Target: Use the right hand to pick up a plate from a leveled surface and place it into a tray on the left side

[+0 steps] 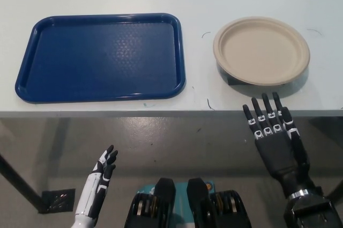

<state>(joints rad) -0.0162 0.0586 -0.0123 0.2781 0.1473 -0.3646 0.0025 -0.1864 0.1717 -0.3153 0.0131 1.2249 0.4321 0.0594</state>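
Observation:
A beige round plate (261, 50) rests on a low raised base on the pale table (198, 86), at the right. An empty blue tray (102, 56) lies on the table's left half. My black right hand (273, 137) is open, fingers spread and pointing up, just below the table's front edge and short of the plate, holding nothing. My white left hand (103, 170) hangs low at the lower left, below the table, fingers loosely apart and empty.
The table's front edge (161, 113) runs across the middle of the picture, with grey floor (177, 147) beneath. A few small dark marks (208, 103) dot the table between tray and plate. A dark table leg (19, 185) slants at the lower left.

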